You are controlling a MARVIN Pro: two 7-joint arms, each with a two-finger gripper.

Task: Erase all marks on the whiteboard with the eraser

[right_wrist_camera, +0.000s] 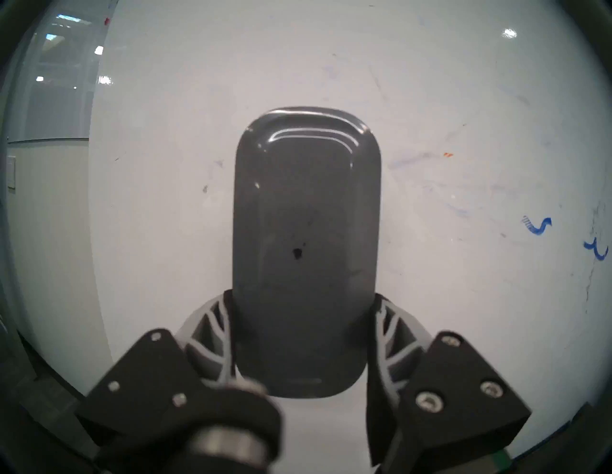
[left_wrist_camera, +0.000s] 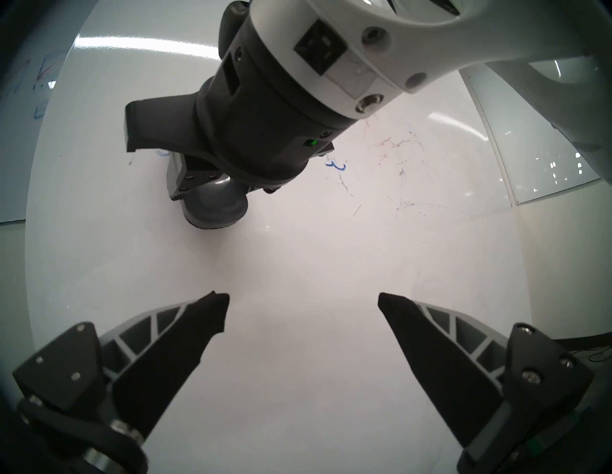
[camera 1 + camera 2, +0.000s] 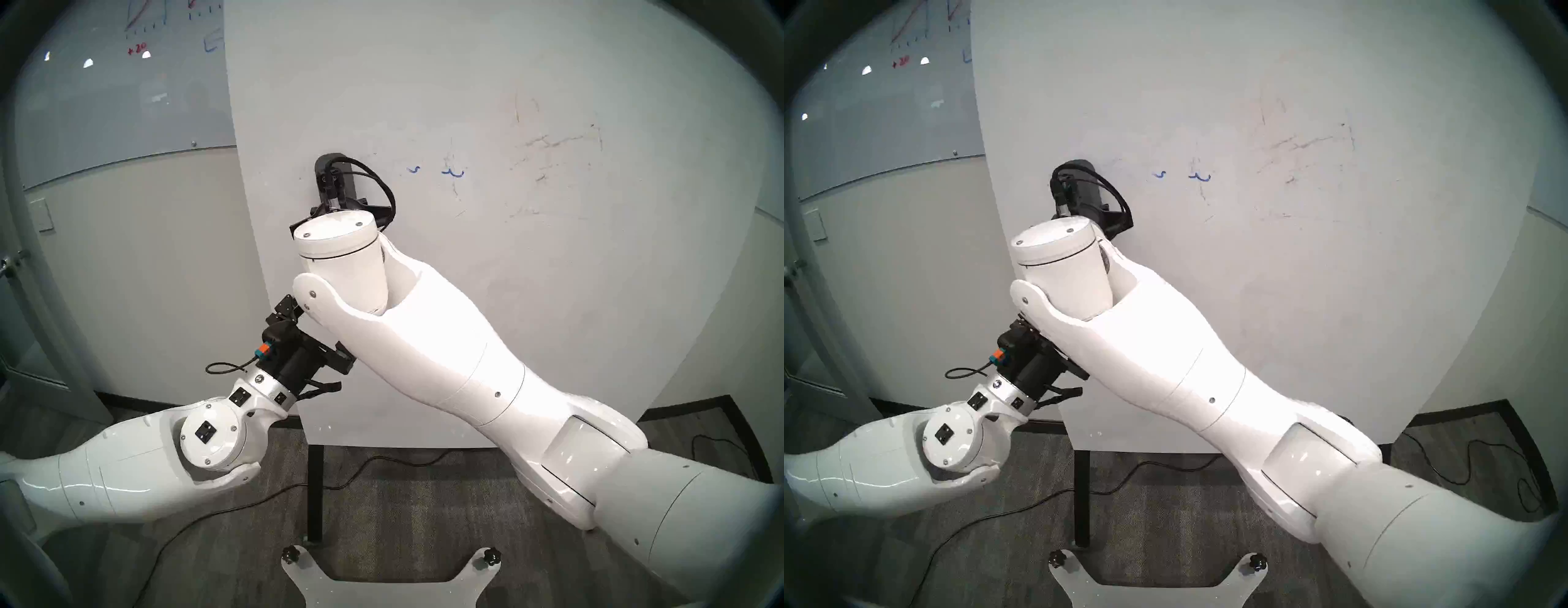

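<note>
Your right gripper (image 1: 306, 344) is clamped on the eraser (image 1: 306, 245), one finger on each long side near its lower end, so most of the block stands out beyond the fingertips with its flat face toward the whiteboard (image 3: 551, 318), apparently against it. The eraser looks like a light, rigid block with a smooth, glossy plastic back, so judge it slippery: a hold across the narrow sides is sound, but with so much of it overhanging, hard pressure at the far end could lever it loose, so keep the push even. It sits near the board's left edge, at about the height of the remaining blue squiggles (image 3: 432, 171), which lie to its right. Further right are faint grey-brown scratchy strokes (image 3: 551, 144), with a thin vertical trace (image 3: 454, 182) beneath the blue bits, so much of the board is not yet clean. Your left gripper (image 2: 303, 308) is spread wide and empty, hanging below the right wrist and pointed at a bare stretch of board. It sits close beneath the right forearm (image 3: 424, 339), so a downward sweep could bring the two arms together. The glass panel (image 3: 127, 93) with red and blue sketches beyond the board's left edge is not yours to wipe.
</note>
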